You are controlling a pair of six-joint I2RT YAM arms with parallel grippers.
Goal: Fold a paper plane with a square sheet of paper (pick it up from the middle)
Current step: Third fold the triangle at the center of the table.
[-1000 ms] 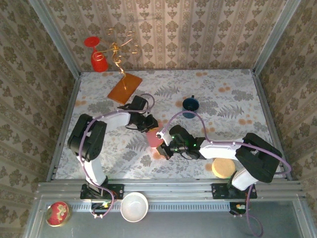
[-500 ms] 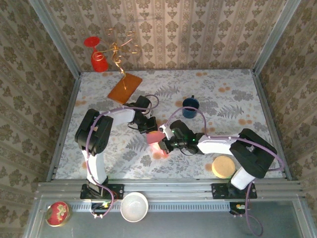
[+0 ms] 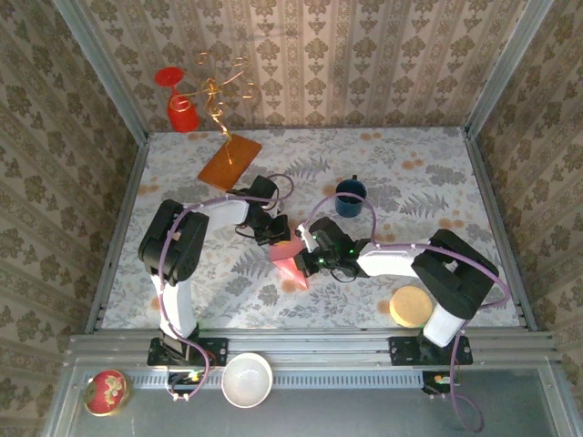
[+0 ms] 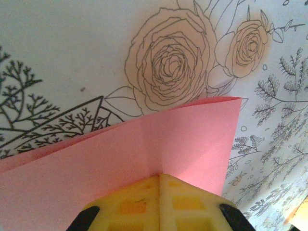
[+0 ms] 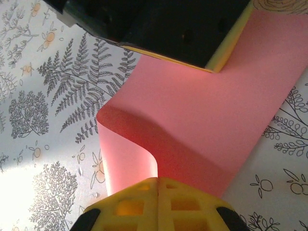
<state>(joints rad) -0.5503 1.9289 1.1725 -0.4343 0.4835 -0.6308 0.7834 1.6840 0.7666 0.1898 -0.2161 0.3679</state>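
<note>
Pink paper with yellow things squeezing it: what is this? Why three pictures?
Those are two robot arms bolted to a flowery table. The big picture looks down from above: left arm, right arm. The two close pictures come from a small camera on each wrist, so you see its yellow jaws. Both pairs of jaws are shut on the thin pink-red sheet of paper, which curls between them. Also on the table: an orange-brown flat board, a dark blue cup and a round tan disc.
</note>
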